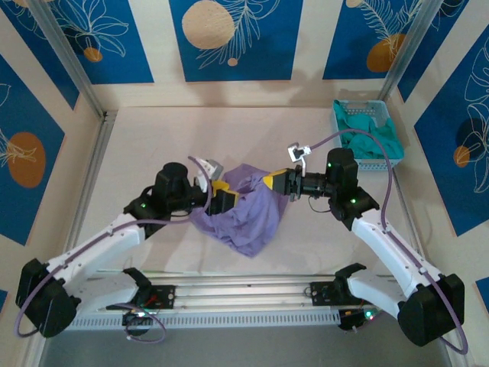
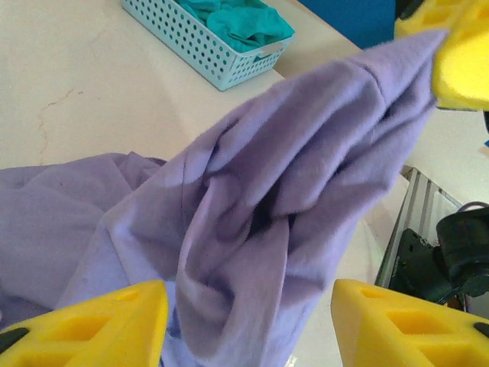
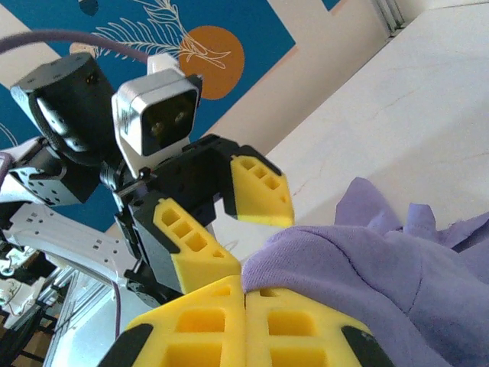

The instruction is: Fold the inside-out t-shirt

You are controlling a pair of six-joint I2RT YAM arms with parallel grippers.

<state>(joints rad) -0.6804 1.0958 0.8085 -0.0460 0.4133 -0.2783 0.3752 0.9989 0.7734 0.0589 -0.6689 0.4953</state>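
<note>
Left end effector point(image 1: 222, 196): blocky yellow fingers w/ cut-out cells, spread apart, soft cloth sagging between them. Matte cotton lavender t-shirt point(image 1: 248, 215) hangs in deep rumpled folds btwn both arms, lower part heaped on the pale tabletop point(image 1: 153, 138). Right end effector point(image 1: 273, 182) pinched tight on a peak of the fabric. Far right: perforated light-blue plastic basket point(image 1: 359, 105) w/ crumpled teal garment point(image 1: 376, 139).

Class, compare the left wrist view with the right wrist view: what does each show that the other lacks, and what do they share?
Left wrist, not right wrist: the blue basket holding a teal garment. Right wrist, not left wrist: the left arm's wrist camera and the mural's orange disc. Shared: the lavender t-shirt, the table, the open left tool and the right tool shut on the t-shirt.
</note>
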